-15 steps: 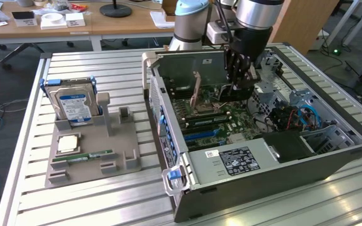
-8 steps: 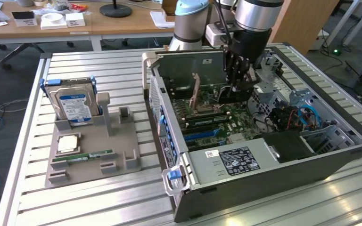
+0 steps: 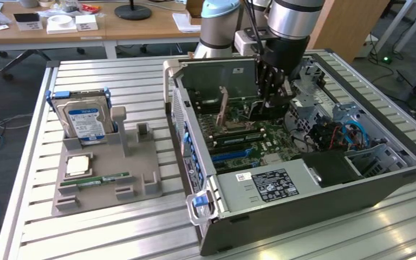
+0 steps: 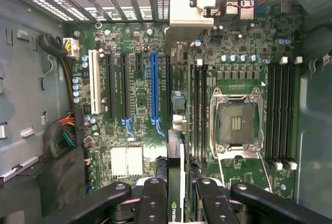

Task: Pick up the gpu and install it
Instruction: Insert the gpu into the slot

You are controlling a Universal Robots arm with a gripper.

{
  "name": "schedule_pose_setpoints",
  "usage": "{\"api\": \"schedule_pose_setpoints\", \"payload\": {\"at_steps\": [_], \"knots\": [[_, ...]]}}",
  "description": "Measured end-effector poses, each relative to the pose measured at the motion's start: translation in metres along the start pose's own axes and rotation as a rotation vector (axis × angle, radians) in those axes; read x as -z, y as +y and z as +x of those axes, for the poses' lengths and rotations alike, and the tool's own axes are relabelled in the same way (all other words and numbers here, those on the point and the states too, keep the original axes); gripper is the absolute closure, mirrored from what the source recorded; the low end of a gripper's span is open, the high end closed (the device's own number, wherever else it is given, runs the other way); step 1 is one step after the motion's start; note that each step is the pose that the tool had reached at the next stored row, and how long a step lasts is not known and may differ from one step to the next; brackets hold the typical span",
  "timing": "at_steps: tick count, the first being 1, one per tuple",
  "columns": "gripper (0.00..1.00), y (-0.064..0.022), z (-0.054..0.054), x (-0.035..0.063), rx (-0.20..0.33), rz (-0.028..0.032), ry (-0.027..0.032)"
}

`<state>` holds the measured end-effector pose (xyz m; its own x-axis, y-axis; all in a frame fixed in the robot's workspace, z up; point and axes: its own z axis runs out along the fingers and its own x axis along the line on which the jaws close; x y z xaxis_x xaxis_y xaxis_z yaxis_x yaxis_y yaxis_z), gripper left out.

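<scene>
Now | gripper (image 4: 176, 199) clamped on gpu (image 4: 175, 149) | wrist view: edge-on over motherboard (image 4: 136, 117) | exterior view: inside case (image 3: 352, 190)

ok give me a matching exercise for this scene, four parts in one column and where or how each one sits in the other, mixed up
Things
1. gpu
2. hard drive
3. RAM stick
4. long blue slot

States
A. lying flat on the parts tray
B. empty, on the motherboard
C. clamped edge-on in the gripper, above the motherboard
D. standing upright at the back of the parts tray

Pairs: 1-C, 2-D, 3-A, 4-B
</scene>
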<state>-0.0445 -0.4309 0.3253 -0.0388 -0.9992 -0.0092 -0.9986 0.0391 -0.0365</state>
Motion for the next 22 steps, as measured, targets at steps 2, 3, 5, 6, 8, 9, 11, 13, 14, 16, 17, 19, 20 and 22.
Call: {"api": "schedule_pose_setpoints", "payload": {"at_steps": [2, 3, 5, 6, 8, 9, 11, 13, 14, 16, 17, 19, 20, 22], "knots": [[0.74, 0.0005, 0.0000, -0.0015, 0.000, 0.0000, 0.0000], [0.74, 0.0008, 0.0001, -0.0022, 0.000, 0.0000, -0.0001], [0.74, 0.0012, 0.0001, -0.0036, 0.000, 0.0000, 0.0000], [0.74, 0.0014, 0.0001, -0.0043, 0.000, 0.0000, 0.0000], [0.74, 0.0019, 0.0002, -0.0057, 0.000, 0.0000, 0.0000], [0.74, 0.0022, 0.0002, -0.0065, 0.000, 0.0000, -0.0001], [0.74, 0.0025, 0.0002, -0.0074, 0.000, -0.0001, 0.0001], [0.74, 0.0028, 0.0002, -0.0074, 0.000, -0.0001, 0.0003], [0.74, 0.0030, 0.0005, -0.0075, 0.000, 0.0000, 0.0000], [0.74, 0.0031, 0.0021, -0.0075, 0.000, -0.0001, 0.0000], [0.74, 0.0032, 0.0030, -0.0074, 0.000, -0.0001, 0.0001], [0.74, 0.0033, 0.0050, -0.0075, 0.000, 0.0000, 0.0000], [0.74, 0.0033, 0.0059, -0.0075, 0.001, 0.0000, -0.0001], [0.74, 0.0035, 0.0079, -0.0075, 0.001, -0.0001, -0.0001]]}}
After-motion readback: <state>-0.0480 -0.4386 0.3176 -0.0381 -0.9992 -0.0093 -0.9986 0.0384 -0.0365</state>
